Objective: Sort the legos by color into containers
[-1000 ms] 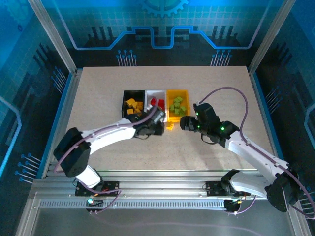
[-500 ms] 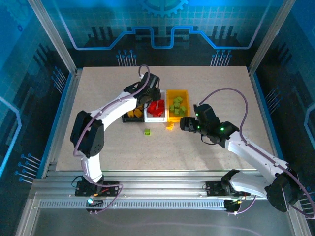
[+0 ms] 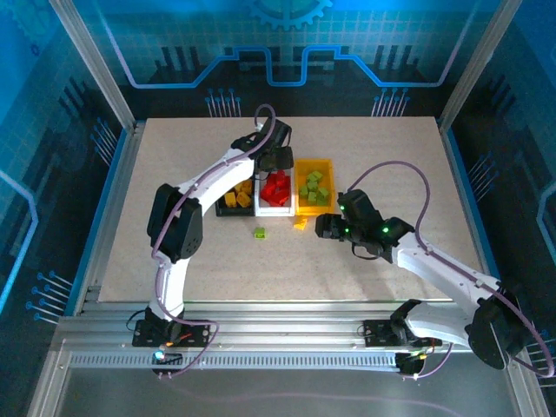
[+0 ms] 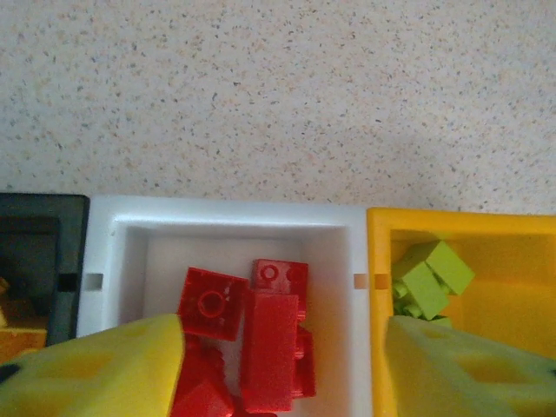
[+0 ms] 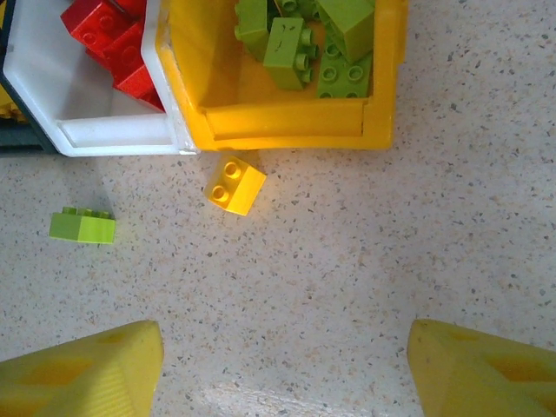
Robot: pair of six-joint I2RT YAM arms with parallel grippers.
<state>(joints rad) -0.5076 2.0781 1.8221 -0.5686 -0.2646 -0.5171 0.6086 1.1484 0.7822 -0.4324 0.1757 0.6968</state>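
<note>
Yellow foam pads on the left fingers (image 4: 95,365) stand wide apart w/ nothing btwn them. They hang over the white bin (image 4: 226,211), one pad above the seam w/ the black bin (image 4: 39,213), the other above the near edge of the yellow bin (image 4: 460,223). Red bricks (image 4: 261,339) lie piled in the white bin, directly under the gap. Green bricks (image 4: 430,278) sit in the yellow bin. All 3 bins stand in a row, sides touching, white in the middle. Speckled table (image 4: 278,87) runs bare beyond them. Top view: orange bricks (image 3: 236,195) in the black bin, left arm stretched out over the row.

Right fingers (image 5: 78,369) are also spread apart and empty, above bare table in front of the yellow bin. Ahead of them a loose yellow brick (image 5: 234,185) lies tilted on the table just beside that bin's front wall, near the corner it shares w/ the white bin; can't tell if it touches. A loose green brick (image 5: 82,226) lies further left, in front of the white bin and apart from it, studs toward the bin.
</note>
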